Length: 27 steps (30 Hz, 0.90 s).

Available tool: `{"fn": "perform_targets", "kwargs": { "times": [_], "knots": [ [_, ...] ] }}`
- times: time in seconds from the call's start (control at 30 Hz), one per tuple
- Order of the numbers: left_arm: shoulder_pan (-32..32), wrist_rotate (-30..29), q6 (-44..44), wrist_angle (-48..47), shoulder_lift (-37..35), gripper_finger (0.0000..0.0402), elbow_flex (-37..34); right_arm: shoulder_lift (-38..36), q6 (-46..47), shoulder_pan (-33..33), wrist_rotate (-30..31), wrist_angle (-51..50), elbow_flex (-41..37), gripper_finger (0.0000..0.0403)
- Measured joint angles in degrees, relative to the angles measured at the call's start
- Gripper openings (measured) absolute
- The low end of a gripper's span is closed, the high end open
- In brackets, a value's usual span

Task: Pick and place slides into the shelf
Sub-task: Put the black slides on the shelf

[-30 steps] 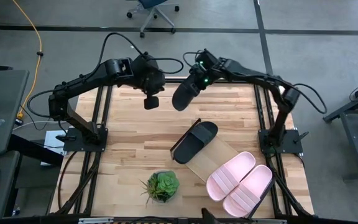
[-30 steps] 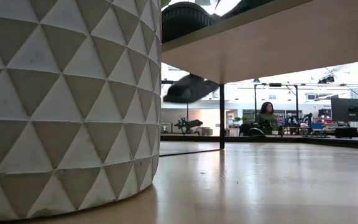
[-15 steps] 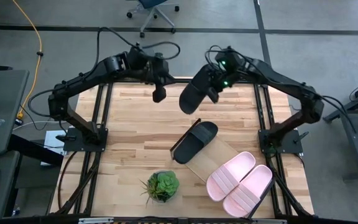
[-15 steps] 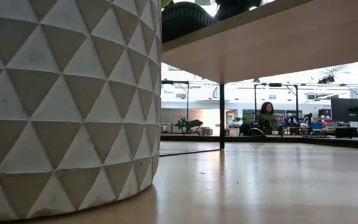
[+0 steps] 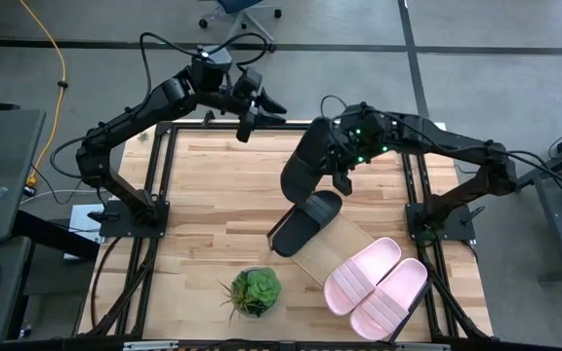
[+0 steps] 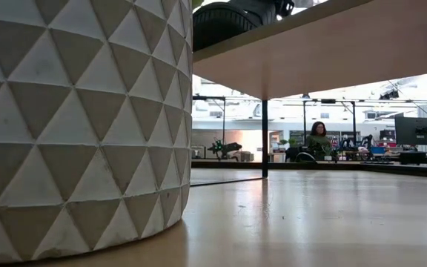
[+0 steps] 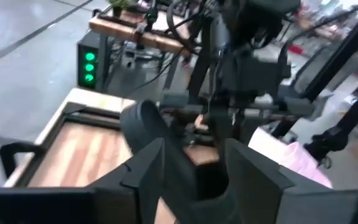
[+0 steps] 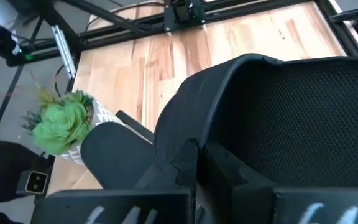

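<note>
The shelf (image 5: 332,244) lies diagonally on the table, one black slide (image 5: 305,220) at its upper end, two pink slides (image 5: 376,283) at its lower. My right gripper (image 5: 338,168) clamps the second black slide (image 5: 302,164) just above them; I should lower it level into the bare middle strip, clear of both neighbours. My left gripper (image 5: 259,100) waits open by the table's far edge.

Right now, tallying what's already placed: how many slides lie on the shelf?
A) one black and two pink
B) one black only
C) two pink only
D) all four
A: on the shelf lie one black slide and two pink slides; the right gripper holds the second black slide above it.
</note>
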Motion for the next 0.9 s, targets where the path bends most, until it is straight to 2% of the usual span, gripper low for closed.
{"fn": "perform_targets", "kwargs": {
  "times": [0.17, 0.47, 0.67, 0.9],
  "knots": [
    [0.1, -0.4, -1.9, 0.7, 0.7, 0.0178, 0.0, 0.0, -0.8, 1.3, 0.5, 0.4, 0.0, 0.0000],
    [-1.3, 0.8, -4.3, 1.6, 3.0, 0.0163, 0.1, -0.1, -4.2, 3.8, 2.2, 2.2, 0.1, 0.0000],
    [-1.4, -0.4, -6.0, 1.9, 3.7, 0.0166, 0.0, 1.3, -6.5, 3.8, 5.3, -0.4, 3.8, 0.0000],
    [-1.5, -0.1, -7.8, 2.1, 4.5, 0.0166, 0.0, 4.9, -8.9, 3.8, 5.8, -3.3, 8.5, 0.0000]
  ]
}}
